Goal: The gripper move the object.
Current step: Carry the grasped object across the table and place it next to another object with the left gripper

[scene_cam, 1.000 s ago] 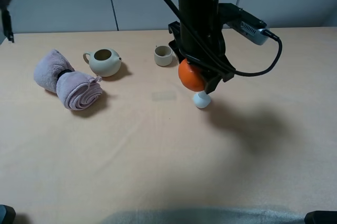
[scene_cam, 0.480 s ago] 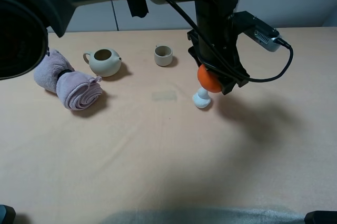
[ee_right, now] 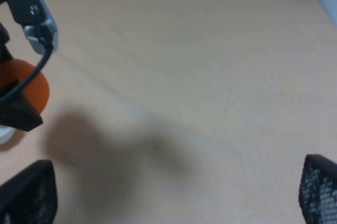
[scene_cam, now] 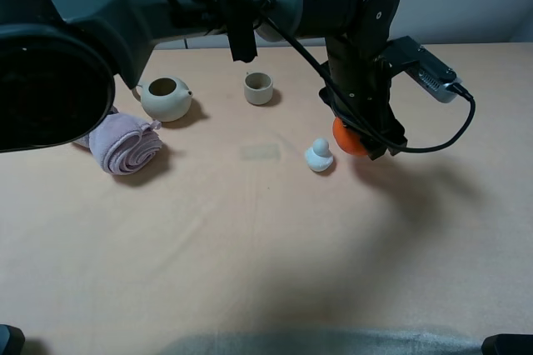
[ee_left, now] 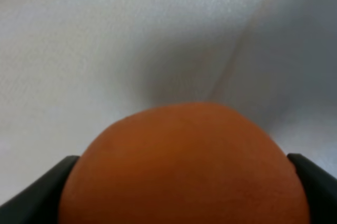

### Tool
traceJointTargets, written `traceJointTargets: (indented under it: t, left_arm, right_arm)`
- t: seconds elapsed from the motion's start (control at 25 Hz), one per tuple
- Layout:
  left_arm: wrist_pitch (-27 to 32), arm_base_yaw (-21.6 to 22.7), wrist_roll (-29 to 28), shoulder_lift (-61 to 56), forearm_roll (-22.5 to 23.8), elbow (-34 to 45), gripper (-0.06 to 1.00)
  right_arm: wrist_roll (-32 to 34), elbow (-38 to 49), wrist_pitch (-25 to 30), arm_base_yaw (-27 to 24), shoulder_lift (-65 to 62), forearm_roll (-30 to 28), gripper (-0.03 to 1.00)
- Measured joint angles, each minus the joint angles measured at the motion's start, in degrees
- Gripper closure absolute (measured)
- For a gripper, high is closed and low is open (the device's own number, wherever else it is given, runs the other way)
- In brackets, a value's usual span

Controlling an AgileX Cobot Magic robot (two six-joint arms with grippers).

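My left gripper (scene_cam: 364, 135), black jaws on the large dark arm with a looping cable and a grey box (scene_cam: 426, 72), reaches across the middle and is shut on the orange fruit (scene_cam: 346, 139). It holds the orange just above the table, right of the small pale duck (scene_cam: 318, 156). In the left wrist view the orange (ee_left: 184, 166) fills the gap between the two black fingers (ee_left: 34, 195) of the gripper (ee_left: 176, 190). The right wrist view shows the orange (ee_right: 23, 86) at its edge. My right gripper (ee_right: 171, 192) is open and empty over bare table.
A pale teapot (scene_cam: 165, 97) and a small cup (scene_cam: 259, 87) stand at the back left. A rolled pink towel (scene_cam: 121, 140) lies left of them. The tan table (scene_cam: 250, 238) runs to a grey wall behind.
My left gripper has carried the orange to the right and lower, from over the duck's left side to the duck's right side. The duck, now uncovered, has not moved.
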Motion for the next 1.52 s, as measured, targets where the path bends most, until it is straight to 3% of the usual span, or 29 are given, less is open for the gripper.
traceJointTargets:
  t: [0.6,1.52]
  left_arm:
    - [-8.33,-0.06,3.13,1.89,0.00,0.00,0.21]
    - [-11.98,-0.06,3.42,2.89,-1.89,1.38,0.21]
  right_arm:
    - [0.00,0.00,0.00,0.00,0.00,0.00,0.28]
    - [0.00,0.00,0.00,0.00,0.00,0.00,0.28]
